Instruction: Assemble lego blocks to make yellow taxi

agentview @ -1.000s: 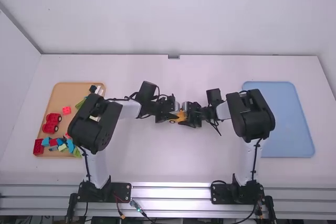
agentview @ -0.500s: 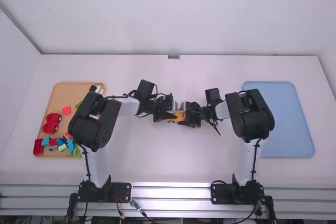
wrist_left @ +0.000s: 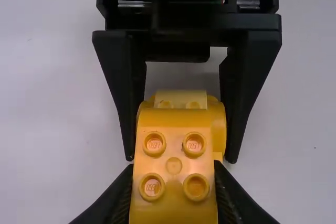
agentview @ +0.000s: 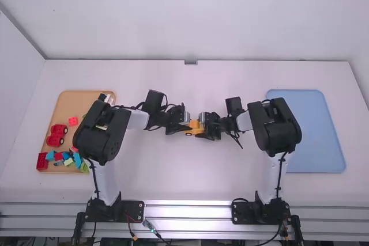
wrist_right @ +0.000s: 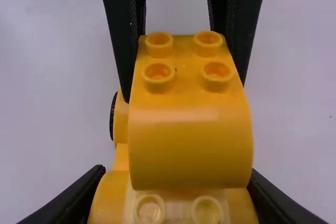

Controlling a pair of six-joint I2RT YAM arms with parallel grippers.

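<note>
Working near the middle of the worktop (agentview: 184,171), the left gripper (agentview: 188,126) has its jaws closed on a yellow block with a rounded end (wrist_right: 189,135), while the right gripper (agentview: 201,127) has its jaws closed on the yellow car body (wrist_right: 107,195) (one dark wheel (wrist_right: 112,116) peeks out), between a tan tray of bricks (agentview: 69,103) and a blue tray (agentview: 314,136)
</note>
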